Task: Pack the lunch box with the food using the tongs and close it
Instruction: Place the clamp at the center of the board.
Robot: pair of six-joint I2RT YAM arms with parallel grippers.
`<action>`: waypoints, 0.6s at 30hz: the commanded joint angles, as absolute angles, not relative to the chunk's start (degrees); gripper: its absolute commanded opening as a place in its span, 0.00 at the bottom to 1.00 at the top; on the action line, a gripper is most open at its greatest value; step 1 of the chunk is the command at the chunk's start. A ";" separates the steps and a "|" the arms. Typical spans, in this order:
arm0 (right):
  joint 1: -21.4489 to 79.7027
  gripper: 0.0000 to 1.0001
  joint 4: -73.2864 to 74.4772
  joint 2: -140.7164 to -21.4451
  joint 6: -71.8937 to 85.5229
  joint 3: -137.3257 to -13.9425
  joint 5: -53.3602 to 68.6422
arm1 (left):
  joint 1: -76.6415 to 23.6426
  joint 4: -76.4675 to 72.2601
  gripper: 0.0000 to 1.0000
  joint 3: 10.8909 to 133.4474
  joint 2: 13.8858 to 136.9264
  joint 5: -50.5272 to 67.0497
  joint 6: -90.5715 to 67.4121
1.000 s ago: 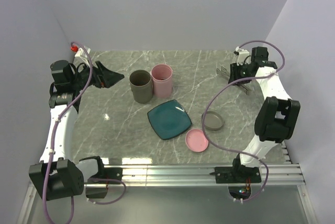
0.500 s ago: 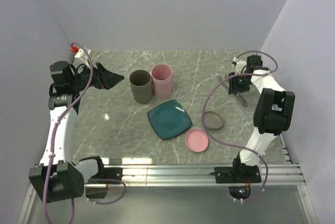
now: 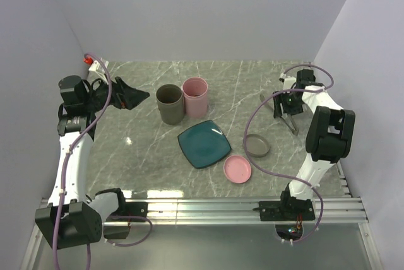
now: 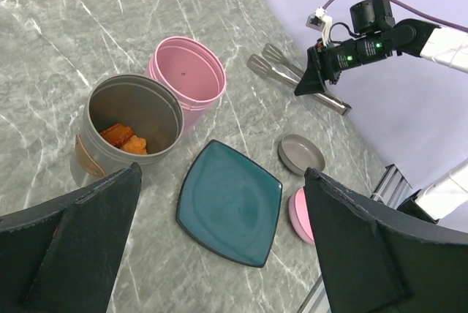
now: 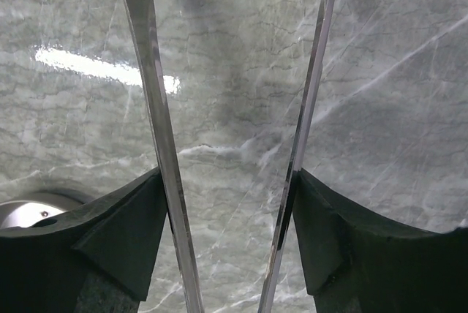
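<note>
- Right claw (image 5: 228,178) grasping the tongs (image 5: 156,123), one arm against each finger, at the table's (image 3: 145,150) far right.
- Left claw (image 4: 223,172) released, holding nothing.
- Orange food (image 4: 124,138) inside grey cup (image 4: 91,161).

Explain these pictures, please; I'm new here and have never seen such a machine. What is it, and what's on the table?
These are two robot arms bolted at a marble table's near edge. The wide picture looks down from above and behind: left arm on the left, right arm on the right. The other two come from cameras on the wrists; the dark shapes at their lower corners are each arm's own jaws. On the table: a grey tub with orange-brown food inside, an empty pink tub, a teal plate, a grey lid and a pink lid. The right jaws grip silver tongs; the left jaws are open, holding nothing.
</note>
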State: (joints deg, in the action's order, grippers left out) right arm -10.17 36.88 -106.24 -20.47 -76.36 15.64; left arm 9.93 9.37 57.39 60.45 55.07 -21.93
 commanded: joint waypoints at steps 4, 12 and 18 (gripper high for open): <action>-10.46 0.73 38.05 -106.25 -21.01 -75.85 15.21 | 10.11 7.82 0.99 57.83 58.45 55.55 -21.71; -10.46 0.85 37.00 -108.81 -19.86 -74.18 14.41 | 10.02 7.56 0.99 58.09 57.30 55.46 -22.06; -10.37 0.88 38.05 -109.86 -18.81 -75.93 14.59 | 10.11 7.21 0.99 58.18 57.39 55.81 -22.76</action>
